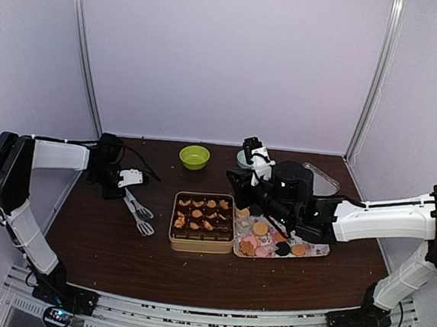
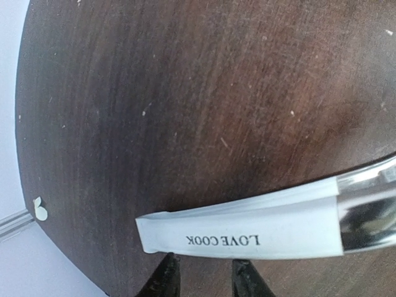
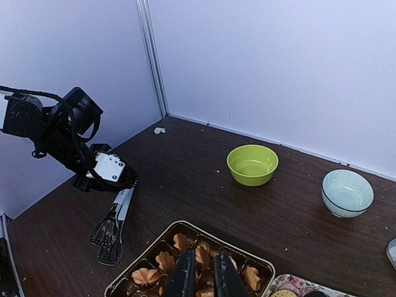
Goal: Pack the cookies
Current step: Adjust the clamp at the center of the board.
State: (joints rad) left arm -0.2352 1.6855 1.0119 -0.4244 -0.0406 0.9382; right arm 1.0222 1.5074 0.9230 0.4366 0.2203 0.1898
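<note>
even, cool violet light; soft shadows; left wrist view close and sharp

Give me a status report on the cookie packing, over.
Left gripper open, tips at the tongs handle. Right gripper nearly closed above the tin, load unclear. Loose cookies on the tray. No obstruction seen.

The table (image 2: 185, 93) is dark, matt wood grain with fine scratches; the tongs (image 2: 365, 213) are glossy metal under a white paper sleeve (image 2: 241, 230).
</note>
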